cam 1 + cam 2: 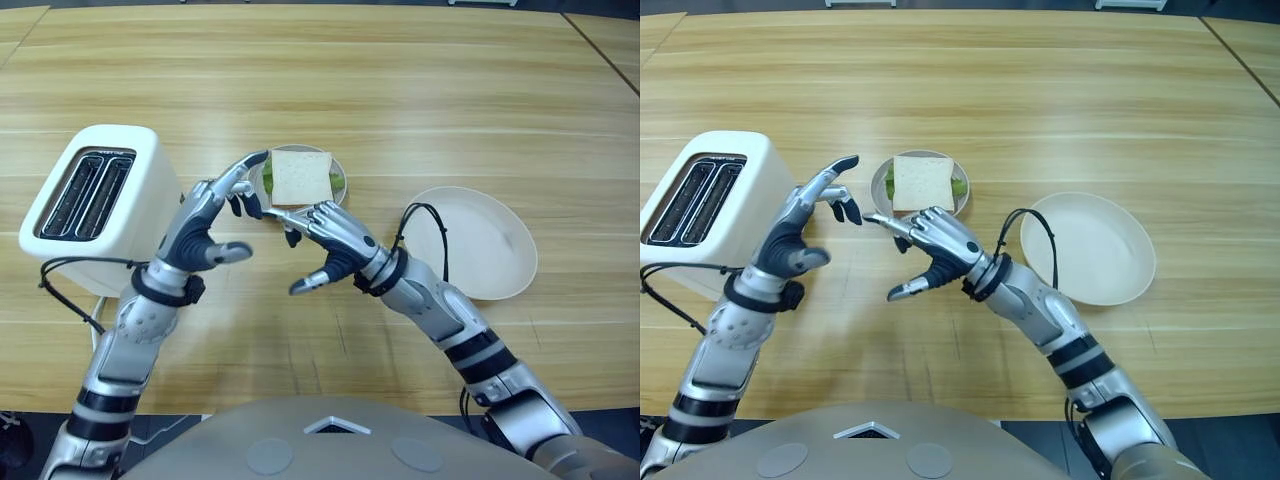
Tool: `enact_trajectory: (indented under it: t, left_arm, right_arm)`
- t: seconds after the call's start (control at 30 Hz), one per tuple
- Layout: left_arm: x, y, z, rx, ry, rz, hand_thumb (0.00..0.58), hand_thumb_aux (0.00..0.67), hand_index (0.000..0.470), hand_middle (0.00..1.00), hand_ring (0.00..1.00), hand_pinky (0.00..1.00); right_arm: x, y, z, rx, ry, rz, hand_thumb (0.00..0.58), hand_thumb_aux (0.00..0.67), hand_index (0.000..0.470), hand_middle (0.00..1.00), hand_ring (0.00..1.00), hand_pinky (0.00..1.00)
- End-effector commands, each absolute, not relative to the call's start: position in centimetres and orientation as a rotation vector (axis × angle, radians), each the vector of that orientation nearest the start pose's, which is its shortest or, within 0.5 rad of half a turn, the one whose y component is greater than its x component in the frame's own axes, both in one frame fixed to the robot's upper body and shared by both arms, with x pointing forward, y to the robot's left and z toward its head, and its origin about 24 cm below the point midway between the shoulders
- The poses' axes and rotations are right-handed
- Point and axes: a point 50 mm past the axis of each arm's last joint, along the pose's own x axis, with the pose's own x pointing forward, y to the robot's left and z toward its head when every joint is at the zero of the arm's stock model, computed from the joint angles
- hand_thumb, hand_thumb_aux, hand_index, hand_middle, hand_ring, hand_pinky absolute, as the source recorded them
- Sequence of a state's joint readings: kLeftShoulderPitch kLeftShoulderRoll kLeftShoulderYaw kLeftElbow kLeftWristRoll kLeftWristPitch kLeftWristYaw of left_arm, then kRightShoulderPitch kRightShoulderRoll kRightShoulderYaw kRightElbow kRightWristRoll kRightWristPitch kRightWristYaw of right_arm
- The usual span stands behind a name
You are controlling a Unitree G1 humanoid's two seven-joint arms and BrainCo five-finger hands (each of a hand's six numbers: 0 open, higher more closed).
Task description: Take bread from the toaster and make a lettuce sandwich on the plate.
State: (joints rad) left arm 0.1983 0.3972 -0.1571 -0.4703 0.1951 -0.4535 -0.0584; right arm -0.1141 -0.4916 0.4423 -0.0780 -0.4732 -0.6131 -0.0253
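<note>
Our left hand (205,225) hangs released, fingers spread and holding nothing, between the toaster (95,200) and the small grey plate (880,185); in the left eye view its top fingertip overlaps the plate's rim, while the right eye view puts a strip of table (400,80) between them. Our right hand (335,245) is also released, fingers stretched loosely toward the plate's near edge; we cannot tell whether they touch it. On the plate lies the sandwich: a square bread slice (300,177) on top, with green lettuce (267,180) poking out at its left and right sides. The white toaster stands at our left, its two slots dark, so we cannot tell what is in them; a line of print by the slots is too small to read. A white cord (60,270) runs from its base. To the right sits a larger white plate (490,245), with the wrist cable (415,215) looping over its near-left rim
</note>
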Motion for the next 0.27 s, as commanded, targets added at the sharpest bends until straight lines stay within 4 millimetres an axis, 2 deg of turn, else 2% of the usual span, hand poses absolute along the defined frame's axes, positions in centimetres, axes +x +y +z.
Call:
enact_trajectory:
  t: [0.03, 0.1, 0.17, 0.27]
  left_arm:
    - [17.7, 14.7, 12.2, 0.339, -0.604, -0.402, 0.000, 0.000, 0.000, 0.00, 0.00, 0.00]
    - [17.6, 15.2, 11.0, 0.257, -0.543, -0.373, 0.000, 0.000, 0.000, 0.00, 0.00, 0.00]
    - [17.6, 15.3, 10.4, 0.212, -0.521, -0.353, 0.000, 0.000, 0.000, 0.00, 0.00, 0.00]
    - [17.7, 15.0, 10.2, 0.204, -0.519, -0.365, 0.000, 0.000, 0.000, 0.00, 0.00, 0.00]
  right_arm:
    - [22.0, -11.3, 9.7, -0.530, -0.645, 0.568, 0.000, 0.000, 0.000, 0.00, 0.00, 0.00]
    - [22.1, -12.2, 8.6, -0.386, -0.540, 0.489, 0.000, 0.000, 0.000, 0.00, 0.00, 0.00]
    - [21.8, -11.9, 7.6, -0.331, -0.490, 0.493, 0.000, 0.000, 0.000, 0.00, 0.00, 0.00]
    - [21.6, -11.2, 7.3, -0.285, -0.477, 0.500, 0.000, 0.000, 0.000, 0.00, 0.00, 0.00]
